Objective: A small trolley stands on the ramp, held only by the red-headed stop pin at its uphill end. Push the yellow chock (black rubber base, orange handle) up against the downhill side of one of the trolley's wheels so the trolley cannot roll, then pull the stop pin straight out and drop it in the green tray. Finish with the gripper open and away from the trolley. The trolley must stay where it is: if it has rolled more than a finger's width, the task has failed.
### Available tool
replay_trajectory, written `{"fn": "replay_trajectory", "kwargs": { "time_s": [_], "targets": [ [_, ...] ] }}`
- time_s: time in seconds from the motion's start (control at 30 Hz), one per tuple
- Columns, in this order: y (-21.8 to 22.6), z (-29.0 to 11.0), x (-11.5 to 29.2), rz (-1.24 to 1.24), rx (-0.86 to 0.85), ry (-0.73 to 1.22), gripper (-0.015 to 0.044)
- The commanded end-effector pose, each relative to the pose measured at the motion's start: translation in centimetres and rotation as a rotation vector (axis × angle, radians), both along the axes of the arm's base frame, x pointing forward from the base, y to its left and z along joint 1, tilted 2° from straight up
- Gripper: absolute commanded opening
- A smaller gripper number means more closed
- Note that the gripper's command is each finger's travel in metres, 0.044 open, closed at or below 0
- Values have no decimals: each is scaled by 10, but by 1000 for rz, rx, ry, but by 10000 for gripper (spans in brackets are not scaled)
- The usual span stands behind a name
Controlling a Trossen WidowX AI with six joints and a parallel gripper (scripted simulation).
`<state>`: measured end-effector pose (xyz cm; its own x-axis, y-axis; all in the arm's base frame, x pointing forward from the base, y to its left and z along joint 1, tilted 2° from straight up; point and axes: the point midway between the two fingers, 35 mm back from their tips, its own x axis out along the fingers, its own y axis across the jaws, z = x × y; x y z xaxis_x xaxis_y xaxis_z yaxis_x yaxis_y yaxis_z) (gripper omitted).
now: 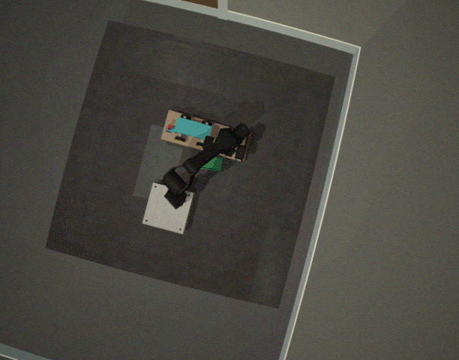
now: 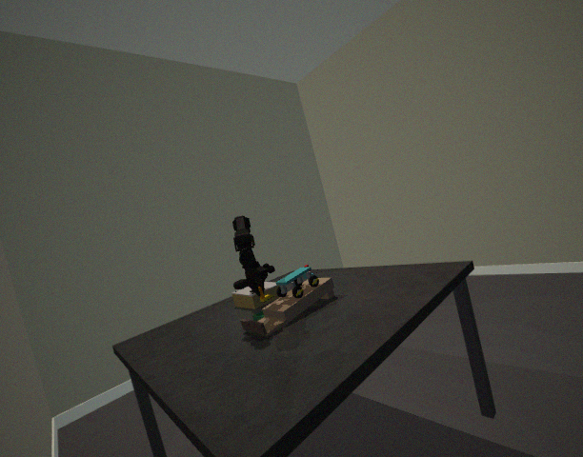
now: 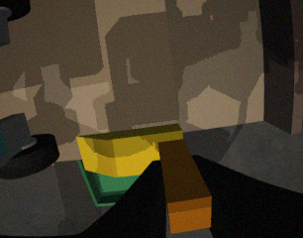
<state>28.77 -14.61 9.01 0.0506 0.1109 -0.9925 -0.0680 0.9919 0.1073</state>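
The tool (image 3: pixel 185 225) grips the orange handle (image 3: pixel 185 188) of the yellow chock (image 3: pixel 122 153), held at the ramp (image 3: pixel 158 47) edge near a trolley wheel (image 3: pixel 29 158) (contact unclear). The red-headed stop pin (image 1: pixel 169 127) sits uphill beside the trolley (image 1: pixel 193 127); the green tray (image 1: pixel 212 164) lies on the worktop (image 2: pixel 380 305).
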Motion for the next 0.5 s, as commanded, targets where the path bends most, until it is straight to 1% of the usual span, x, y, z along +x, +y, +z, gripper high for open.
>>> {"fn": "replay_trajectory", "kwargs": {
  "time_s": [0.0, 0.23, 0.47],
  "targets": [
    [2, -12, 1, -3, 7, 0, 0],
    [6, -29, 2, -3, 7, 0, 0],
    [8, -29, 2, -3, 7, 0, 0]
  ]
}}
